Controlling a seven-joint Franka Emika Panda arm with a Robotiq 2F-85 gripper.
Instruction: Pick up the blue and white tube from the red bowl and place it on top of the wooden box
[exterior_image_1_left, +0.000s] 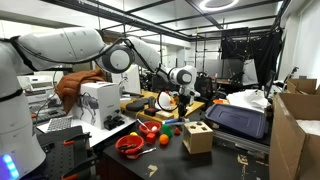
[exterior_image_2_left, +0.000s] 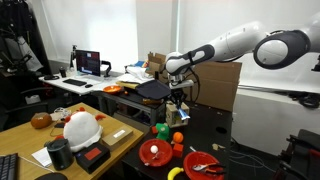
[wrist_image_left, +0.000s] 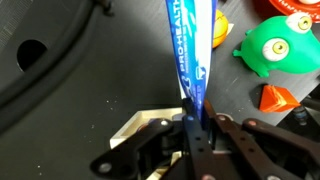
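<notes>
My gripper (wrist_image_left: 193, 112) is shut on the blue and white tube (wrist_image_left: 192, 50), which sticks out from between the fingers. A corner of the pale wooden box (wrist_image_left: 140, 126) shows directly under the jaws. In both exterior views the gripper (exterior_image_1_left: 183, 98) (exterior_image_2_left: 178, 100) hangs above the dark table, over the wooden box (exterior_image_1_left: 197, 137) (exterior_image_2_left: 180, 114). The red bowl (exterior_image_1_left: 130, 146) (exterior_image_2_left: 155, 152) sits on the table to one side of the box, apart from the gripper.
Small toys (exterior_image_1_left: 150, 130) (exterior_image_2_left: 165, 130) lie between bowl and box. A green toy (wrist_image_left: 278, 45) and an orange piece (wrist_image_left: 275, 97) lie near the box. A black case (exterior_image_1_left: 237, 118), cardboard boxes (exterior_image_1_left: 295, 130) (exterior_image_2_left: 215, 85) and a white appliance (exterior_image_1_left: 100, 100) surround the work area.
</notes>
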